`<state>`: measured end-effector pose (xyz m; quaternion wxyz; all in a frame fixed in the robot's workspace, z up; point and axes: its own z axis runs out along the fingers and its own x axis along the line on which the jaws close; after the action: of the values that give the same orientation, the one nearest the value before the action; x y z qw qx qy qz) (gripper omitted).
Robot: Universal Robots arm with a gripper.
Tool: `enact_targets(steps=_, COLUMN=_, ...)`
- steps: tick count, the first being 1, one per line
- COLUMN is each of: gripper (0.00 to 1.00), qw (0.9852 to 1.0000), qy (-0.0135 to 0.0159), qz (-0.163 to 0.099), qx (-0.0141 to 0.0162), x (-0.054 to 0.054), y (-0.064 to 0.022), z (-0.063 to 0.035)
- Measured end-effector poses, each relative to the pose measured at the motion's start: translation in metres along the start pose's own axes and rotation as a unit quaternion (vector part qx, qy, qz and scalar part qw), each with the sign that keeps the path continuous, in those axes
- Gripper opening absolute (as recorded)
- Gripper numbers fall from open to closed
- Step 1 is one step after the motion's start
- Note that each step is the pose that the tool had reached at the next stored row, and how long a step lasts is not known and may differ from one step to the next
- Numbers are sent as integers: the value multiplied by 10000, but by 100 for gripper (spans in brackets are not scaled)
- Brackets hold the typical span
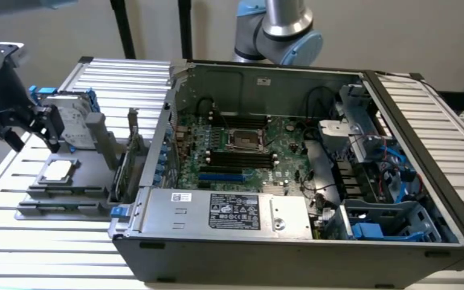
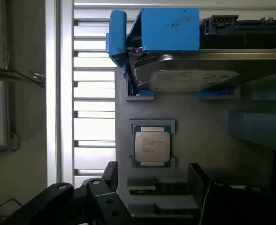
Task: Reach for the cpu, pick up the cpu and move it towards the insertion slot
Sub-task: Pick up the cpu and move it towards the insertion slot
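Note:
The cpu [image 1: 58, 171] is a small silver-grey square chip lying flat in a recess of a grey holder plate [image 1: 34, 196], at the exterior view's left. In the wrist view the cpu [image 2: 152, 146] lies just beyond my two black fingers [image 2: 110, 174]. My gripper [image 1: 34, 142] hangs above and slightly behind the chip, open, with nothing between its fingers. In the wrist view the gripper [image 2: 152, 180] straddles the chip's line without touching it. The insertion slot [image 1: 244, 140], a square socket with a shiny frame, sits on the green motherboard inside the open computer case.
A silver hard drive [image 2: 194, 77] in a blue frame [image 2: 168, 28] stands on the holder close behind the chip, also the hard drive [image 1: 72, 124]. The case wall [image 1: 147, 175] rises between the holder and the motherboard. A second arm [image 1: 284, 36] hangs behind the case.

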<state>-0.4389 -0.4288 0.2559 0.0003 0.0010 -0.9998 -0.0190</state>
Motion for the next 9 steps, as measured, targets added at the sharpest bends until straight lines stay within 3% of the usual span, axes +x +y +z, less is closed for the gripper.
enact_targets(steps=9, gripper=71, qw=10000, qy=-1, qz=17, qx=0, x=0, y=-14, z=163)
